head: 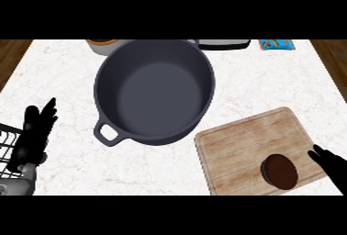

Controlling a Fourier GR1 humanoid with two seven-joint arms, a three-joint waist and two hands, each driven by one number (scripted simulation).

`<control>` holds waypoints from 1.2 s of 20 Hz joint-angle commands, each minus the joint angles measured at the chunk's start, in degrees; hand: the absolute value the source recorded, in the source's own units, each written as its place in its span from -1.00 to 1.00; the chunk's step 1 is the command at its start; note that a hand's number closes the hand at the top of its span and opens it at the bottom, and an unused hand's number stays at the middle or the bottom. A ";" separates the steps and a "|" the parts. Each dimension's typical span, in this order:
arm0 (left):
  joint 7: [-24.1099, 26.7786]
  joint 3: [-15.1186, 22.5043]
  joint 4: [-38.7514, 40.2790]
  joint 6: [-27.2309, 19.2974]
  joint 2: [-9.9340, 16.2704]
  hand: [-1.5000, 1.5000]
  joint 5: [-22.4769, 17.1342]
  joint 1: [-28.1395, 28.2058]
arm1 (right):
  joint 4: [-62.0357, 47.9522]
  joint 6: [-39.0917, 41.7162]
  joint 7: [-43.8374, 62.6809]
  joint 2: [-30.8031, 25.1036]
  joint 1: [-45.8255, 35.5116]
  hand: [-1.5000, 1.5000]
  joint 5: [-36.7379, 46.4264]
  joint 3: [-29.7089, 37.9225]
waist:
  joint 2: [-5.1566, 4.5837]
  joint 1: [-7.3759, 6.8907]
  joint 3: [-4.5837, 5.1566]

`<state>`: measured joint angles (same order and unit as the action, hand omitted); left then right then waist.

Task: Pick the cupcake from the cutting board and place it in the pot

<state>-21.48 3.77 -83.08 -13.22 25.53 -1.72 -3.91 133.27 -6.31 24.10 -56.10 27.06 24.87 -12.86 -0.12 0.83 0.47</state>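
- Cupcake (280, 170): one only, dark brown, lying on the near right part of the cutting board (237, 142), just left of the right hand (332, 164) and not touching it. Seen from above it is an oval whose long axis runs from upper left to lower right; which end is its top cannot be told.
- Right hand: black, entering at the view's right edge, fingers straight and held apart from the cupcake, grasping nothing.
- Left hand (35, 133): black, at the view's left edge, fingers up and relaxed, resting, holding nothing. A black wire rack (8, 142) shows just beside it at the edge.
- Cutting board: one, pale wood, tilted so that its corner points away from the right hand, on the white marbled counter (61, 69).
- Pot (154, 92): one, dark grey, with nothing in it, between the two hands and farther off, well left of the right hand; one loop handle (108, 133) points toward the left hand.
- Beyond the pot, three things cut by the far edge: an orange-rimmed vessel (102, 45), a grey object (222, 44), a blue packet (277, 44).
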 commanded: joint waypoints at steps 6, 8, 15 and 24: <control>-0.88 -2.12 3.55 1.47 0.66 0.00 1.20 -4.12 | 4.83 15.92 21.18 0.83 -9.03 -1.00 -1.57 -6.69 | -0.04 -1.12 -0.38; 1.60 -2.44 0.63 0.79 0.09 0.00 2.06 0.78 | 6.74 16.45 20.44 1.15 -4.73 -1.00 -1.74 -3.09 | 0.23 -0.56 -0.43; 0.64 -2.77 1.93 2.05 -2.25 0.00 4.18 -0.22 | -4.17 21.22 19.59 10.61 -13.11 -1.00 2.10 -6.42 | 0.12 -0.91 -0.46; -2.63 -5.69 -0.41 3.39 -2.50 0.00 4.83 -1.55 | -18.04 21.08 9.71 17.87 -17.12 -1.00 7.39 -5.13 | 0.12 -1.03 -0.48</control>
<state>-22.82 0.03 -82.38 -10.18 22.22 2.43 -5.81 121.14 13.75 36.95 -41.23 13.76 31.21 -18.88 -0.03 0.13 0.08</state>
